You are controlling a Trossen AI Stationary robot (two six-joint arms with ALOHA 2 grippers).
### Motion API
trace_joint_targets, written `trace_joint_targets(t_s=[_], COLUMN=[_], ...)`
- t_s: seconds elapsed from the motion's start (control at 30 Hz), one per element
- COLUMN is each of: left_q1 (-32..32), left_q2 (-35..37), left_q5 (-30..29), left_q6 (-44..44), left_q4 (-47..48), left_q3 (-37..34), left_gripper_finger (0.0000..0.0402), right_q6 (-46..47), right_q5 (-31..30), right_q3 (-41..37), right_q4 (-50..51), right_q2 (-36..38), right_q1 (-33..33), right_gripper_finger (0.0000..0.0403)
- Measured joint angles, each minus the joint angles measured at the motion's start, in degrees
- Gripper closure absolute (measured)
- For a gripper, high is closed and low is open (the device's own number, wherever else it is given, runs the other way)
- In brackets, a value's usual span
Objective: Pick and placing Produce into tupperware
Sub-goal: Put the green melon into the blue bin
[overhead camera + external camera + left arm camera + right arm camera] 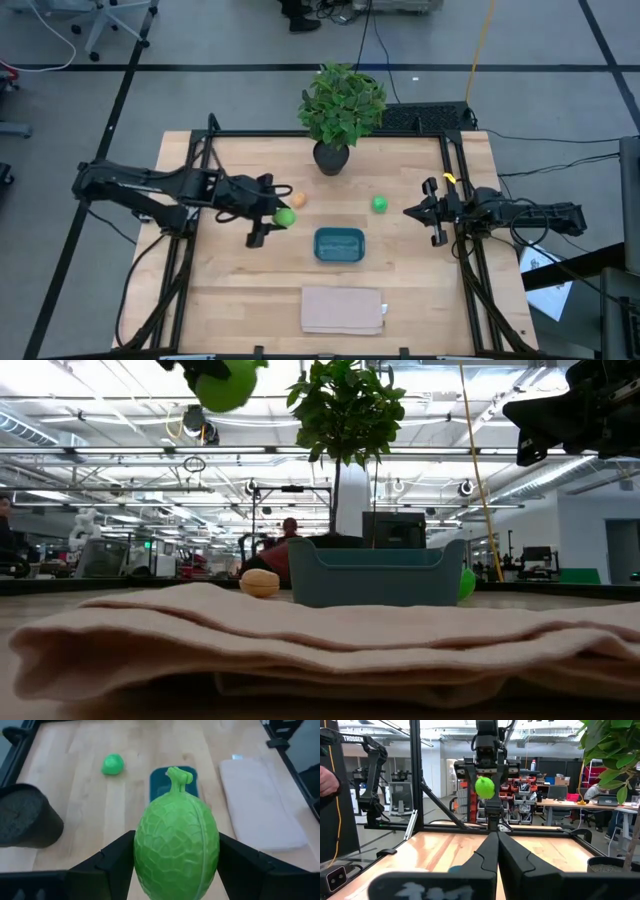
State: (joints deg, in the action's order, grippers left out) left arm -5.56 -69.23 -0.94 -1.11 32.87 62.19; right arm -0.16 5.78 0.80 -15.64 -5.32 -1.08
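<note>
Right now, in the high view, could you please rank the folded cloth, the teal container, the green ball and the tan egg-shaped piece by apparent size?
1. Folded beige cloth, largest.
2. Teal container.
3. Green ball and tan egg-shaped piece: both tiny and look about alike, so I would not rank them.

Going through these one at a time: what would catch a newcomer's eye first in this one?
The left gripper holds a bumpy green fruit up in the air over the table's left half, left of the teal container. Next comes the leafy potted plant at the table's far edge. The right gripper waits shut at the right side, a green ball just left of it.
</note>
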Motion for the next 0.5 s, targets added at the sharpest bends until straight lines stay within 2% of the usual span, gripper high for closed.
trace_joint_targets(t_s=[0.33,0.5], left_q1=[0.81,1.09], left_q2=[-7.24,-10.53], left_q5=[5.44,6.56], left_q6=[0.11,-0.08], left_q4=[-10.01,-11.19], left_q3=[-0.04,-0.04], left_gripper_finger=[0.0160,0.0160], right_q6=[0.00,0.00], right_q5=[0.00,0.00], right_q3=[0.02,0.02], right_q4=[0.00,0.00], right_q2=[0.00,0.00], right_q1=[-0.02,0.00], right_gripper_finger=[0.0403,0.0403])
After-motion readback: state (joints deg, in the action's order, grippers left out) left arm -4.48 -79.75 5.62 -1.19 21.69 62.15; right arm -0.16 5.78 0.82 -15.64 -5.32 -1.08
